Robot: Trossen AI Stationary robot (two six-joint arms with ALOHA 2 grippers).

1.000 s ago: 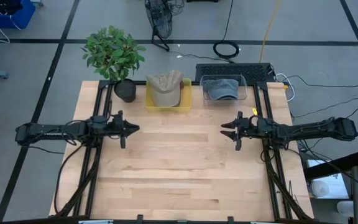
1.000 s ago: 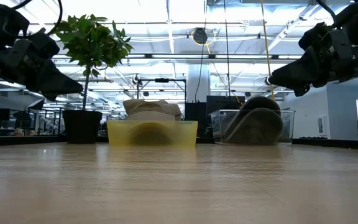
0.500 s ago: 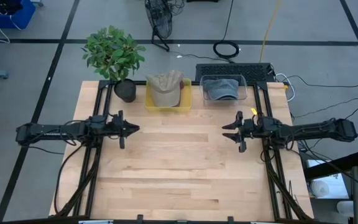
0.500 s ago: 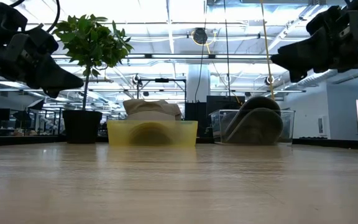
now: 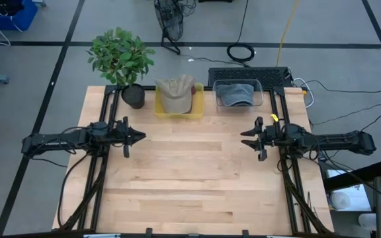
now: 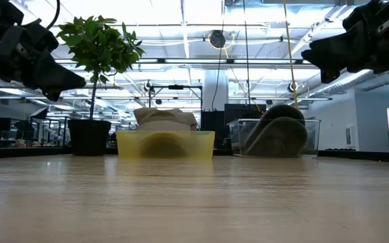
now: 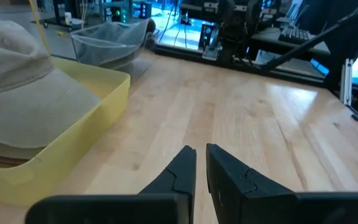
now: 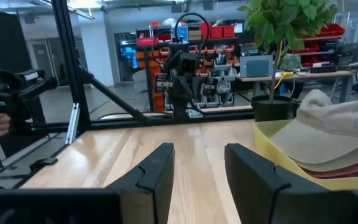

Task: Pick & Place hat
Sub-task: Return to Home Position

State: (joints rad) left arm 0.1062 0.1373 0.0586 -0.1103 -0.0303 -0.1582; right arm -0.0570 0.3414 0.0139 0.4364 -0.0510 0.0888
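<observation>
Left gripper (image 5: 139, 137) pinched together, right gripper (image 5: 245, 138) spread, both empty mid-table, well clear of yellow bin (image 5: 159, 109) with caps (image 5: 175, 91) (two, I think) at far edge.

Two bins: yellow bin (image 5: 177, 116), transparent bin (image 5: 259, 92). Stacked caps (image 5: 176, 92) in yellow, at least two. One grey cap (image 5: 235, 96). One potted plant (image 5: 121, 56). Two grippers: left gripper (image 5: 143, 137), right gripper (image 5: 244, 138).

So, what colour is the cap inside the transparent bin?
The cap in the transparent bin is greyish blue, which shows best in the high view.
</observation>
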